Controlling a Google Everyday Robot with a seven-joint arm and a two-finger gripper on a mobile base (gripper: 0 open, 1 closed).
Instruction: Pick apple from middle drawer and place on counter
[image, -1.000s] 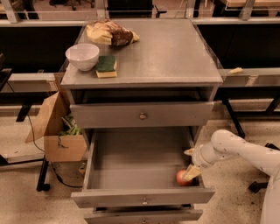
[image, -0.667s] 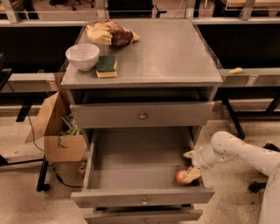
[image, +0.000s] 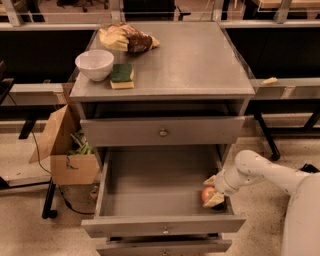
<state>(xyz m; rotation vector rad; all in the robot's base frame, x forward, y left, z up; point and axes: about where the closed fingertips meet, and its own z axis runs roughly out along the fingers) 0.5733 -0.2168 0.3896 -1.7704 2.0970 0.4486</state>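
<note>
Gripper (image: 213, 190) closer — at part-hidden apple (image: 206, 194) in middle drawer (image: 163, 224)

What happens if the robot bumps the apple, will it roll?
Probably: the apple is round, so a nudge could roll it, though the corner of the middle drawer should stop it. It looks firm, so the gripper beside it likely won't squash it.

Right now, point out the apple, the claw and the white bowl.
apple (image: 205, 194), camera view, its red left side, inside the middle drawer (image: 150, 170).
claw (image: 209, 192), camera view, its tip, at the apple in the middle drawer's right front corner.
white bowl (image: 94, 72), camera view, its outer wall, on the counter (image: 190, 60).
</note>
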